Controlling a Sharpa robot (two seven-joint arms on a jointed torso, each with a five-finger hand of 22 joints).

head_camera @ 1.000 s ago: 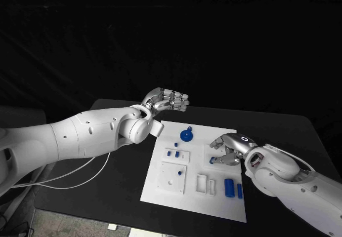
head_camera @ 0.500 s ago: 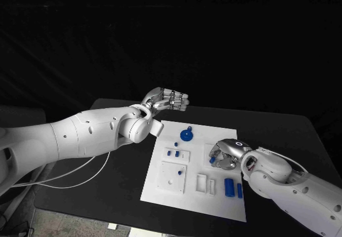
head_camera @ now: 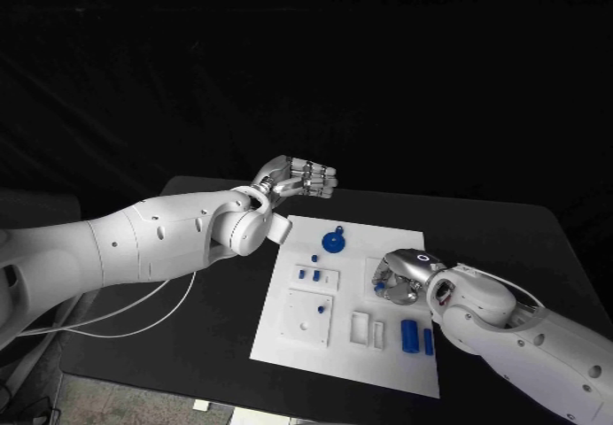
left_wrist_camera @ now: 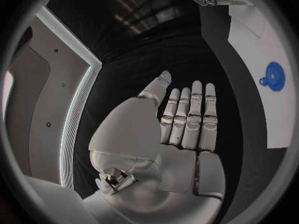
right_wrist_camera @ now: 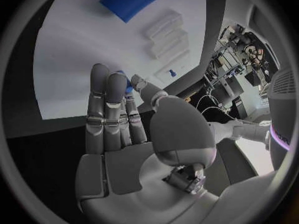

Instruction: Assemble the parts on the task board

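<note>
Item: small blue part (head_camera: 381, 285), at the right-middle of the board (head_camera: 304, 354), centre of the head frame. It sat pinched at the tips of the right hand (head_camera: 404, 276); in the right wrist view the fingers (right_wrist_camera: 107, 104) lay close together with the blue piece (right_wrist_camera: 125, 83) showing between their tips and the thumb. Whether it rested on the board or was lifted clear could not be told.

Handling, as judged: hard moulded plastic, very light, stiff, smooth enough to slip or twist in metal fingers. Best taken across its short sides with a light pinch, kept upright for seating.

Other stock on the board: gear (head_camera: 335, 241) at upper middle, cylinder (head_camera: 410, 336) at lower right.

Left hand (head_camera: 299, 181): held above the counter's far edge, upper centre of frame, fingers (left_wrist_camera: 188, 115) straight and pressed together, holding nothing.
</note>
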